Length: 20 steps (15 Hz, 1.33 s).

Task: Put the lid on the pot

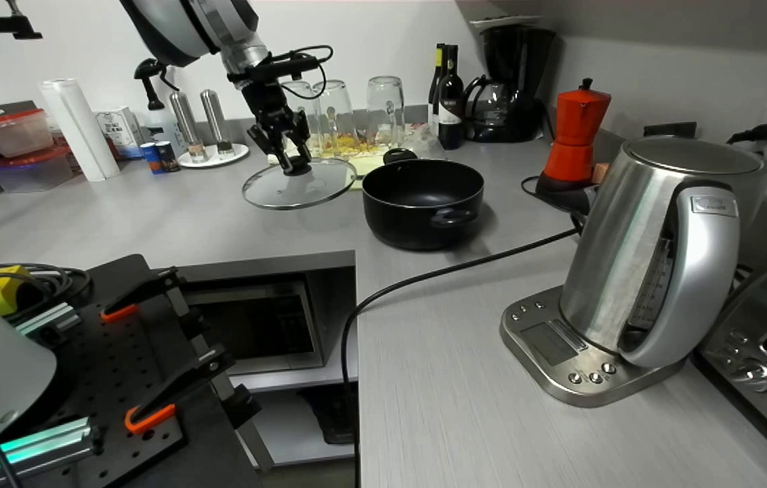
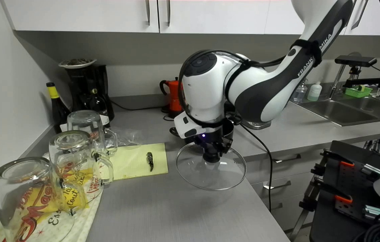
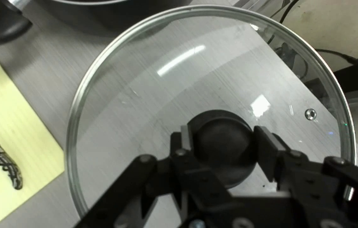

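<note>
The clear-glass lid (image 1: pixel 275 193) hangs roughly level above the counter, beside the pot; it also shows in an exterior view (image 2: pixel 210 176) and in the wrist view (image 3: pixel 153 98). My gripper (image 3: pixel 223 139) is shut on the lid's black centre knob, one finger on each side; it also shows in both exterior views (image 1: pixel 295 161) (image 2: pixel 212 155). The low black pot (image 1: pixel 404 220) stands open on the counter. In an exterior view the pot (image 2: pixel 229 129) is mostly hidden behind the arm. In the wrist view only the pot's near side (image 3: pixel 103 14) and a handle show, at the top edge.
A steel kettle (image 1: pixel 661 251) on its base and a black cable (image 1: pixel 451 262) are near the pot. A red moka pot (image 1: pixel 573 132) stands behind. Glass mugs (image 2: pixel 72 158) and a yellow cloth (image 2: pixel 133 164) with a corkscrew (image 2: pixel 150 161) lie beside the lid.
</note>
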### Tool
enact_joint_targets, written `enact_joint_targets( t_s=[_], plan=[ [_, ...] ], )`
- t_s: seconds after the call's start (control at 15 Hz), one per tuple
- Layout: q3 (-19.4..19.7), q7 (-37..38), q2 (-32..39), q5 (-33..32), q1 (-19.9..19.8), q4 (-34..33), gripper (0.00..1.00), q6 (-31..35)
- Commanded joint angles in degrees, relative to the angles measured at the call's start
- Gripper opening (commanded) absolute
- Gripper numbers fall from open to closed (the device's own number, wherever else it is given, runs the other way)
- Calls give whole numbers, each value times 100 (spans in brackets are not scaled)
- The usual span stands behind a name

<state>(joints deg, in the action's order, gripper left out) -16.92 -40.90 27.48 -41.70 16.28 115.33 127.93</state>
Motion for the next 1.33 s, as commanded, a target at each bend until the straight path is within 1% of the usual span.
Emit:
enact_joint_targets(
  t_s=[0.0,0.6,1.27],
  plan=[
    [43,126,-436,374,-82,36,25,-227],
    [294,517,-730,958,-307,-162,25,-279],
    [636,972,-708,1084,-528,-503,25,-535]
  ],
)
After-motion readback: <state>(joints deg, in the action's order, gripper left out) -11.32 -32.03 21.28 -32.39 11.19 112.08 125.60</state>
